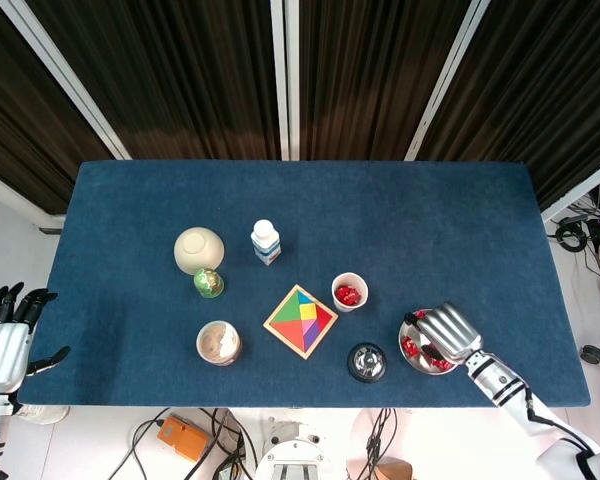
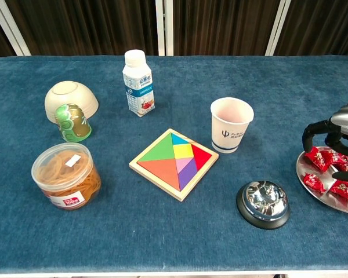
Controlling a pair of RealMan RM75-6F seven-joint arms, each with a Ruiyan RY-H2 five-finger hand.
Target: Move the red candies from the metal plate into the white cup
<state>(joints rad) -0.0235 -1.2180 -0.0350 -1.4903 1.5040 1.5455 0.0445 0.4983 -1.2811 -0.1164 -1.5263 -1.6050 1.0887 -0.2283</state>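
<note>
The blue surface [image 1: 460, 220] carries everything. The right hand [image 1: 448, 331] hangs over the metal plate [image 2: 308, 173] at the near right edge, palm down, its dark fingers [image 2: 313, 131] curled downward and apart above the red candies [image 2: 329, 170], holding nothing that shows. The left hand [image 1: 2, 340] sits off the surface's left edge, fingers spread and pointing far. The plate lies flat, the wrapped candies scattered across it with no shared direction. The white cup [image 2: 231, 124] stands upright, mouth up, left of the plate and apart from it, with red candy inside [image 1: 348, 295]. A tangram puzzle [image 2: 174, 163] lies left of the cup; a desk bell [image 2: 264, 203] sits near, between cup and plate.
</note>
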